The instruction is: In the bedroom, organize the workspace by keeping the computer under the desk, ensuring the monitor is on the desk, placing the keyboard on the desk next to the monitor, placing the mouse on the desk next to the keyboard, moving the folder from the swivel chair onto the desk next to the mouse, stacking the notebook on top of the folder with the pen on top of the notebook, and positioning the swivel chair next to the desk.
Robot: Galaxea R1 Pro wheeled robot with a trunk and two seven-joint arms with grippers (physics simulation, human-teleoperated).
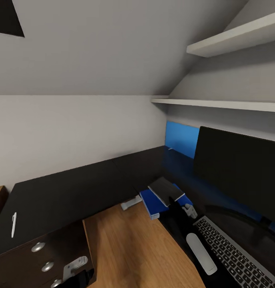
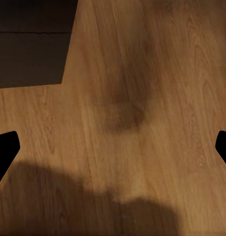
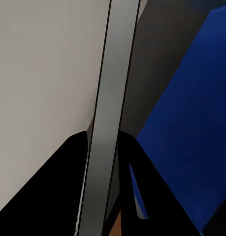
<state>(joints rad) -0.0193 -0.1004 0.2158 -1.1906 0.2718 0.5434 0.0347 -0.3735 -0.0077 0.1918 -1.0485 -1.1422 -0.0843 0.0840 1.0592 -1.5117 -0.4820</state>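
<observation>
- The right arm reaches out over the counter toward its far corner, and its right tool is clamped on the near edge of the notebook. The grey cover sits slightly tilted above the blue folder, which lies flat on the black top.
- The left tool hangs low over the wooden floor by the drawer unit, its two dark fingertips spread wide with nothing between them.
- The right wrist view shows the notebook edge-on — a thin grey strip running between the dark fingers, with the folder beside it. The head view shows its whole cover.
- The pen lies well apart at the counter's far-left end.
- The monitor stands to the right, with the keyboard in front of it. A long white object lies just left of the keys — I cannot tell what it is.
- Two wall shelves hang above the monitor.
</observation>
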